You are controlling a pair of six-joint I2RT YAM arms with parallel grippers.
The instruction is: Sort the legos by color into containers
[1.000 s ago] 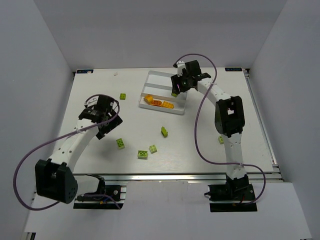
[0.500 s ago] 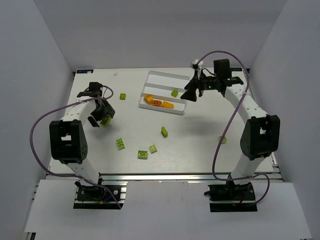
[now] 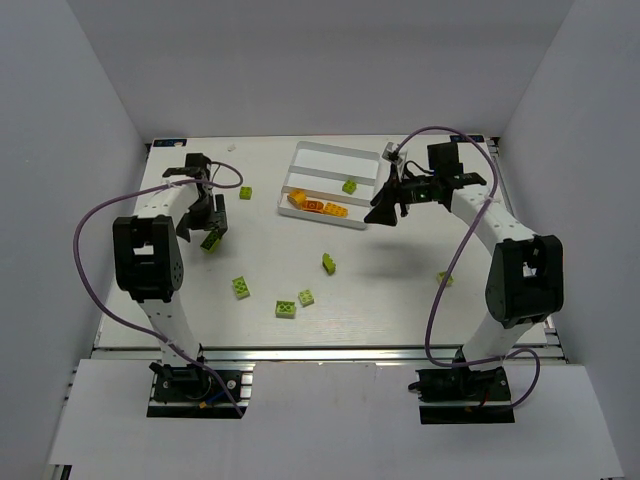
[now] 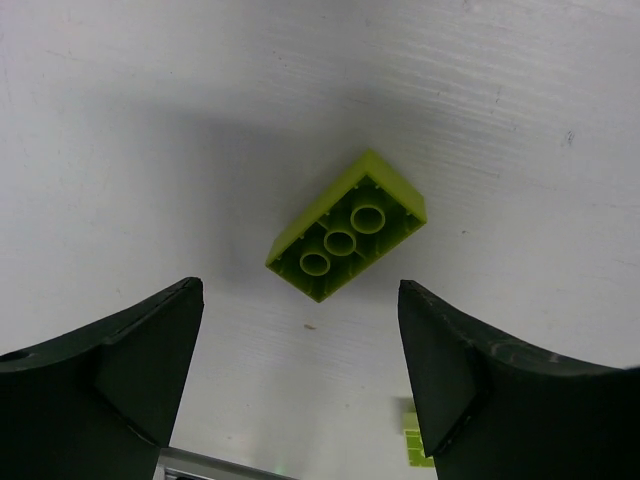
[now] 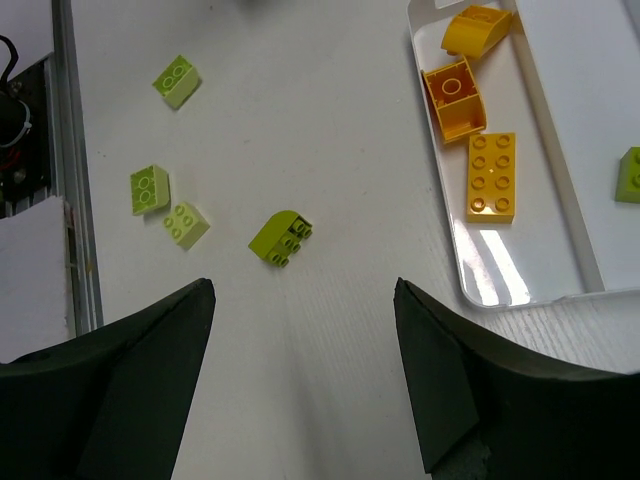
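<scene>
The left arm is folded back on itself, its elbow raised, with the left gripper pointing down near the left edge of the worktop. Its fingers are spread wide over a lime brick that lies upside down between them, touching neither. The right arm reaches forward, and the right gripper hangs just beside the right end of the tray, also spread wide and holding nothing. In the right wrist view the only lime piece in the middle slot is cut off by the frame edge. The near slot holds three orange bricks. Other loose lime bricks lie scattered on the worktop.
</scene>
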